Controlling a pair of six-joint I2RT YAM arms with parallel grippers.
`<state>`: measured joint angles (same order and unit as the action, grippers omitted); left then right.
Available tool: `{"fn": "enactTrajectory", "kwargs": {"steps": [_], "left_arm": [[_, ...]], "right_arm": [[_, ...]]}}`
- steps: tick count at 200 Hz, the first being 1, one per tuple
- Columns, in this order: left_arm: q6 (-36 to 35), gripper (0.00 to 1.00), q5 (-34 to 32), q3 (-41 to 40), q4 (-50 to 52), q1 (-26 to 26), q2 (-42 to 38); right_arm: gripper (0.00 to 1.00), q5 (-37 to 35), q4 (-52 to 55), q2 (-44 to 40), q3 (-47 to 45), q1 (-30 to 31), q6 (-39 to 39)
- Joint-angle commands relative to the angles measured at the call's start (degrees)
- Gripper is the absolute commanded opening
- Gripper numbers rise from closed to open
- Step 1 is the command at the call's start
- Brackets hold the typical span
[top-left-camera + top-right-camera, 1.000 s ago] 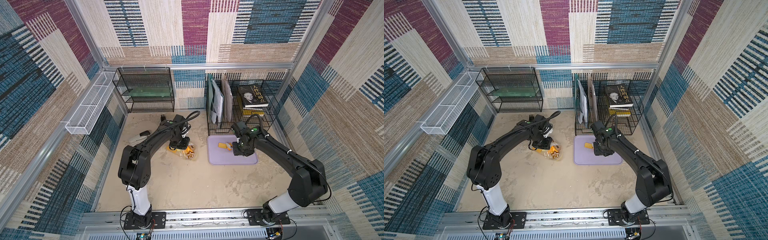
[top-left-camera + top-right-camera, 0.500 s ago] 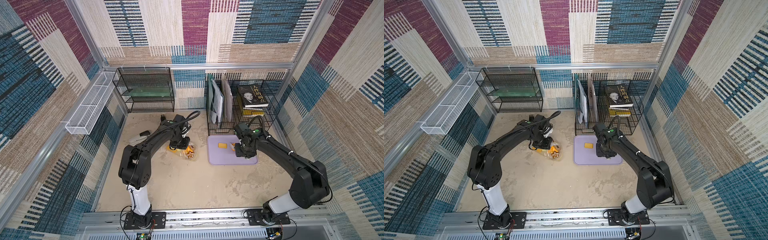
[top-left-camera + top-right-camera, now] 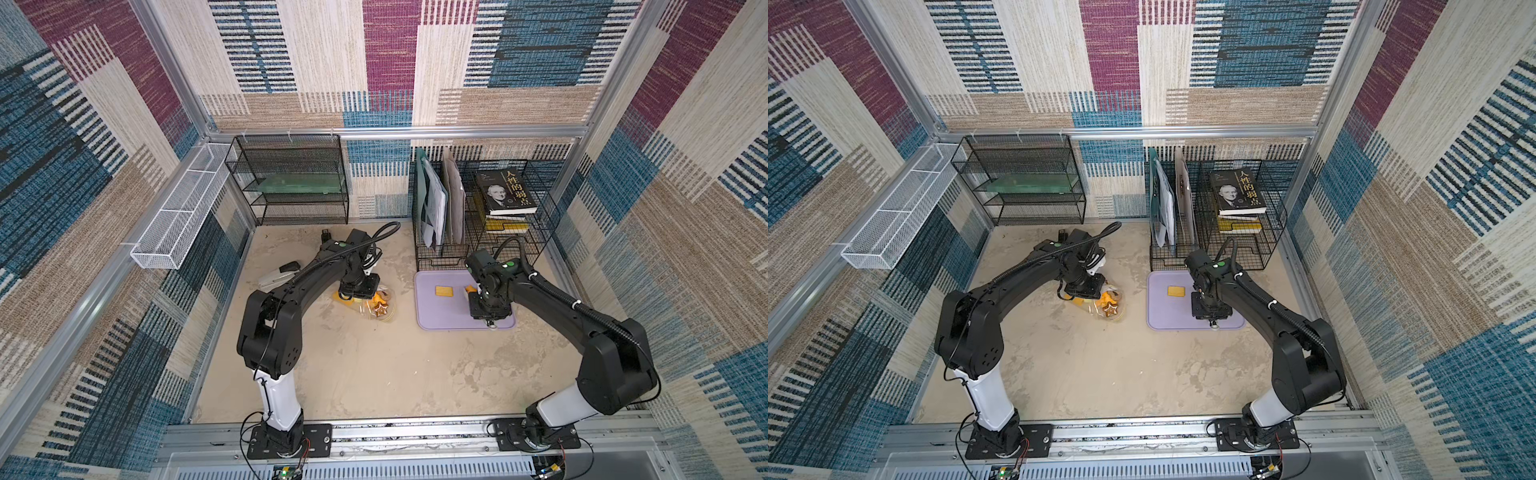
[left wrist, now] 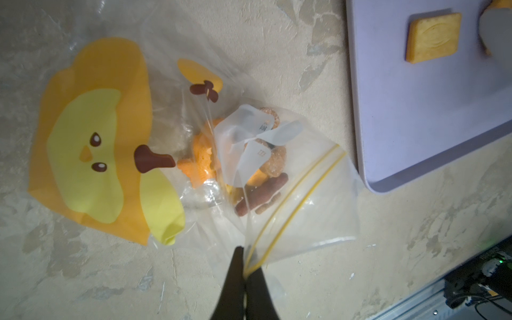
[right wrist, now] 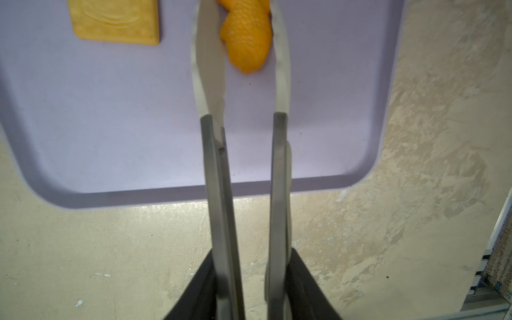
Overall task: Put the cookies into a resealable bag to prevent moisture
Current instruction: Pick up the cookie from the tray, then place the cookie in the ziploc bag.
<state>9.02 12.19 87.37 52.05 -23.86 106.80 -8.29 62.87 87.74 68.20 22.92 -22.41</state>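
Resealable bag [image 4: 318, 216] holds cookies [image 4: 203, 158]; square cookie [image 4: 433, 37] on tray [image 4: 415, 124].

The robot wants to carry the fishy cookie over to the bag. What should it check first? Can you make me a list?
1. The left gripper pinches the resealable bag at its yellow zip edge: ok.
2. The right gripper holds the tongs: ok.
3. The fish cookie sits between the tong tips: ok.
4. The tongs squeeze it tightly enough to lift: cannot tell.
5. The bag's mouth is open wide enough: cannot tell.
6. Every cookie is bagged: not ok. Some cookies are inside, but the square cookie lies on the tray.
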Motion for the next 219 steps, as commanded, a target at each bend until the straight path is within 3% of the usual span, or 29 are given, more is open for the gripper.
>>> {"fn": "enactTrajectory", "kwargs": {"steps": [1, 60, 111, 162, 219], "left_arm": [[-0.41, 0.0, 0.03, 0.35, -0.14, 0.12, -0.02], [-0.13, 0.0, 0.56, 0.23, -0.15, 0.07, 0.16], [0.04, 0.0, 1.48, 0.95, -0.11, 0.07, 0.42], [-0.14, 0.0, 2.5, 0.65, -0.16, -0.02, 0.21], [-0.84, 0.0, 3.67, 0.7, 0.24, -0.14, -0.76]], "right_arm": [[0.32, 1.56, -0.29, -0.91, 0.16, -0.46, 0.91], [0.29, 4.92, -0.71, -4.61, 1.81, -0.29, 2.45], [0.3, 18.76, -4.87, -7.72, 4.66, 6.49, 7.7], [0.3, 29.44, -13.03, -4.11, 4.03, 13.52, 7.49], [0.3, 32.31, -17.87, 3.33, 5.37, 16.63, 6.75]]}}
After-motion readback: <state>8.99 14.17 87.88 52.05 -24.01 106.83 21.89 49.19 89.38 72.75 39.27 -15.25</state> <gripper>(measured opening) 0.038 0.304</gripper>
